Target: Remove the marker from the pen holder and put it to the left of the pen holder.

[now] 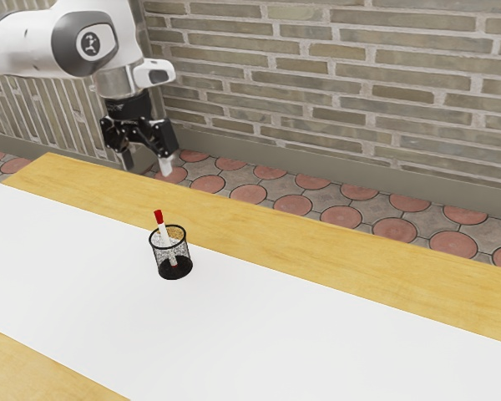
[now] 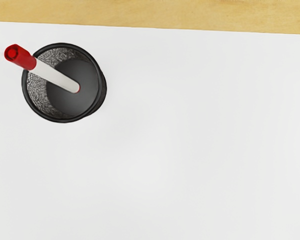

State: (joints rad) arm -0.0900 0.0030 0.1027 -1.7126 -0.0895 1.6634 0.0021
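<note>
And here's the black two-finger gripper [image 1: 147, 164], up in the air over the table, its jaws standing wide, one finger well apart from the other! Down below them, well apart from both fingertips, the white marker with the red cap [image 2: 52, 78] is in the round black mesh pen holder [image 2: 66, 120], tilted, cap end up and poking out past the rim, lower end on the holder's dark floor! The holder stands upright on the flat white strip [image 1: 317, 334] across the yellow wooden table [image 1: 359, 260], marker leaning toward the exterior view's left
</note>
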